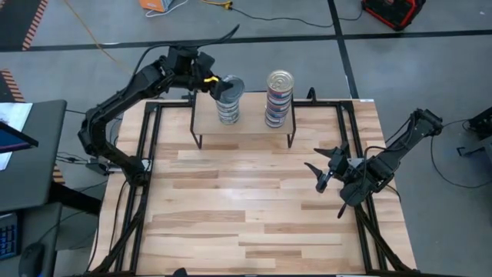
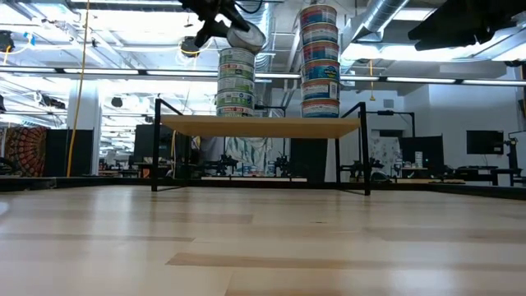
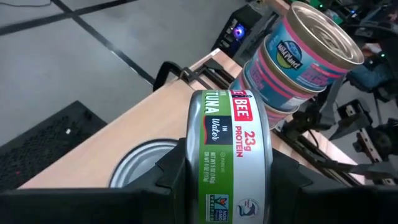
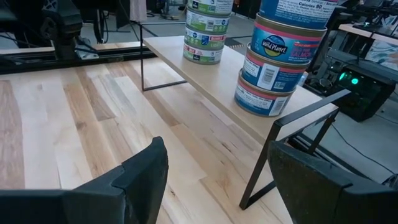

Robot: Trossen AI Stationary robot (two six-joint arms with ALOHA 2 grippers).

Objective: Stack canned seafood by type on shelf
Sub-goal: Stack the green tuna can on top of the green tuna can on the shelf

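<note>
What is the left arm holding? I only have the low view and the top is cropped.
Observer: A green-labelled tuna can, clamped between the left gripper's fingers.
Operator: Where is it relative to the stacks?
Observer: The high view puts it tilted over the left stack on the shelf, not set down.
Operator: Right arm?
Observer: The right gripper hangs open and empty over the table's right side.

left gripper [image 1: 217, 85]: raised, fingers clamped | right gripper [image 1: 329, 171]: raised, fingers apart
</note>
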